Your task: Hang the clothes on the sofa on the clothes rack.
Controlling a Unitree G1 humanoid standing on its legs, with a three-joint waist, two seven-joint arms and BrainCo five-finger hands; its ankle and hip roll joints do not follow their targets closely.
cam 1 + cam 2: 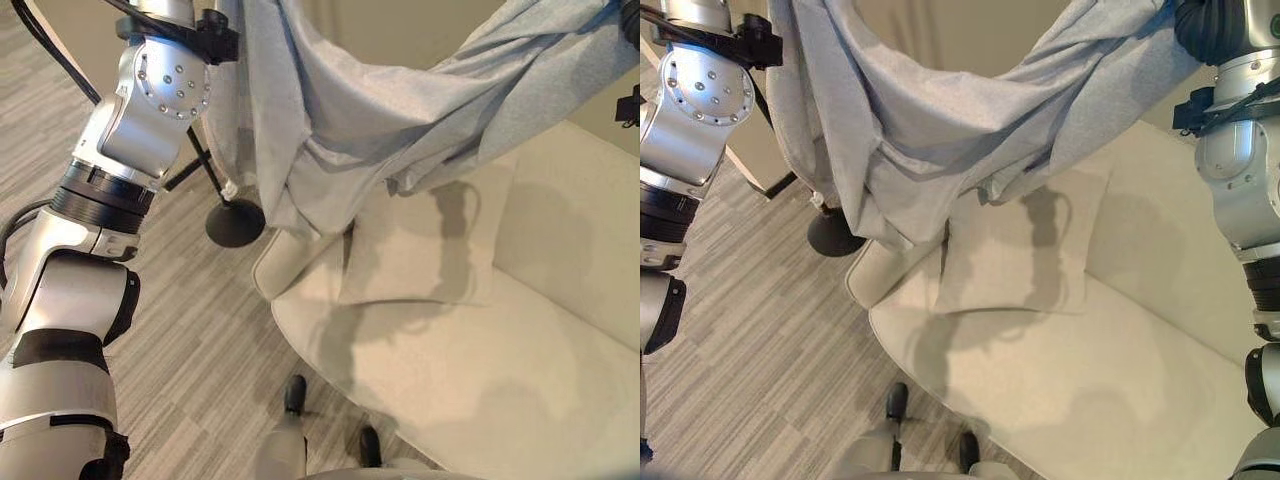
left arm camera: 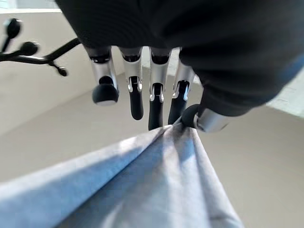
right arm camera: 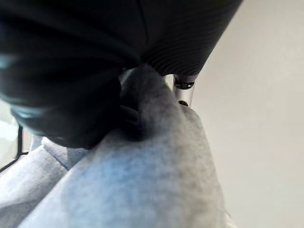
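A light grey garment (image 1: 340, 130) hangs stretched between my two raised hands, sagging in folds above the sofa's left end. My left hand (image 2: 142, 90) pinches one top corner of the cloth (image 2: 156, 180) between thumb and fingers. My right hand (image 3: 183, 90) is curled on the other bunched end (image 3: 152, 156), at the upper right of the right eye view (image 1: 1210, 25). The clothes rack's round black base (image 1: 235, 222) stands on the floor behind the hanging cloth, and its black hooks (image 2: 21, 47) show past my left hand.
The cream sofa (image 1: 480, 390) fills the lower right, with a square cream cushion (image 1: 420, 250) against its back. Grey striped floor (image 1: 190, 340) lies to the left. A beige panel with a dark edge (image 1: 755, 160) stands near the rack's base.
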